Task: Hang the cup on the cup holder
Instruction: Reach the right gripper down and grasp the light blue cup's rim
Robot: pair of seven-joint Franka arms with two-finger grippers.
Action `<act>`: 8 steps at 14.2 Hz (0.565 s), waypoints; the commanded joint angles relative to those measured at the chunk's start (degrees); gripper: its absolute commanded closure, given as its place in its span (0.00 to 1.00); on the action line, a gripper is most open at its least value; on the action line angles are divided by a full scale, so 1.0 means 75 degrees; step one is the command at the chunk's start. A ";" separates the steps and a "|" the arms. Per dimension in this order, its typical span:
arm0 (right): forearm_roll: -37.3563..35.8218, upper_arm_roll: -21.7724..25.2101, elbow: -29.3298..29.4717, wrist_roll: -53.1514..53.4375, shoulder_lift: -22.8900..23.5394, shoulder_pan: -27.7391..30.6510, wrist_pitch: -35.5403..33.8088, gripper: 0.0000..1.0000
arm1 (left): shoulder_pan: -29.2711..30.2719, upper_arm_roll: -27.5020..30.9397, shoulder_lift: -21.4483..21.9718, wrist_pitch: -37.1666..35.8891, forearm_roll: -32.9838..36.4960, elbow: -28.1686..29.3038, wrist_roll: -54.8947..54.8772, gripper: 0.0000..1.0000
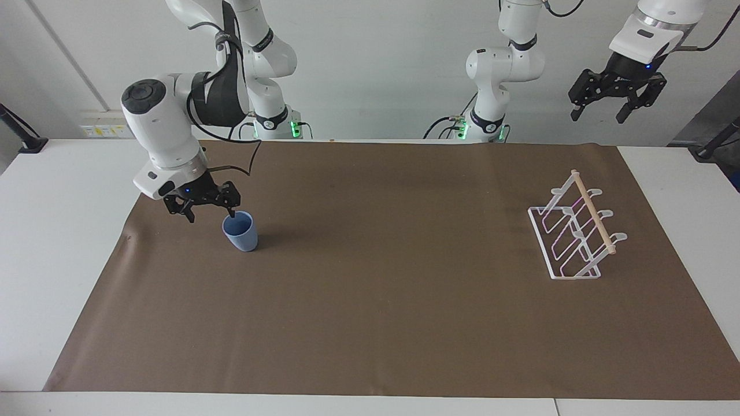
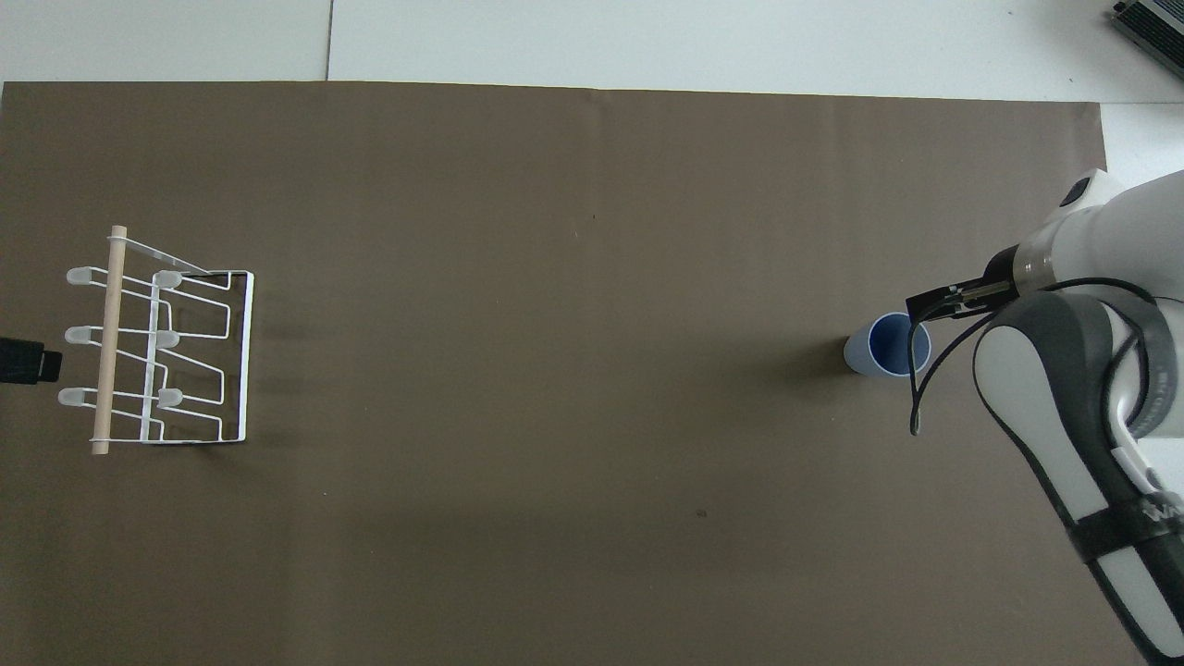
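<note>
So the light-blue cup [image 1: 240, 231] sits upright on the brown mat [image 1: 381, 300] that covers most of the counter [image 1: 63, 242], toward the right arm's end. The right tool [image 1: 211, 216] is over at it, fingers spread, one fingertip lined up with the cup's rim in the picture and the other off to the side toward the counter's end edge. Can't tell how close it is or if it's actually touching. The white wire cup holder [image 1: 575, 231] with its wooden rod [image 1: 592, 211] stands near the left arm's end. The left tool [image 1: 599, 115] hangs high over the middle of that end, fingers open, waiting.
</note>
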State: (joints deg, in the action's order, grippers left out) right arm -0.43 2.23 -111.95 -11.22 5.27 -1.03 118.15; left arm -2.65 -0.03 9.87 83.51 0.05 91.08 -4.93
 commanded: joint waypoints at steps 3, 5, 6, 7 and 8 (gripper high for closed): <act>0.0163 -0.0040 -0.1232 -0.0403 -0.0176 0.0148 0.1447 0.00 | 0.0014 -0.0031 0.0220 0.0338 0.0064 0.0301 0.0222 0.00; 0.0163 -0.0040 -0.1233 -0.0344 -0.0176 0.0137 0.1496 0.00 | -0.0068 -0.0043 0.0231 0.0374 0.0052 0.0301 0.0701 0.00; 0.0163 -0.0040 -0.1233 -0.0356 -0.0176 0.0125 0.1485 0.00 | -0.0092 -0.0078 0.0231 0.0362 0.0052 0.0301 0.0773 0.00; 0.0163 -0.0040 -0.1233 -0.0414 -0.0176 0.0137 0.1473 0.00 | -0.0092 -0.0101 0.0220 0.0350 0.0052 0.0301 0.0809 0.00; 0.0163 -0.0040 -0.1233 -0.0473 -0.0176 0.0160 0.1485 0.00 | -0.0103 -0.0125 0.0231 0.0350 0.0052 0.0301 0.0983 0.00</act>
State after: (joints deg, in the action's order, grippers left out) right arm -0.43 2.25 -119.81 -12.14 5.29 -0.65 128.38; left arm -2.74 -0.86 9.89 84.66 0.05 91.15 -0.03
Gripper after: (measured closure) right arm 0.000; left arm 0.000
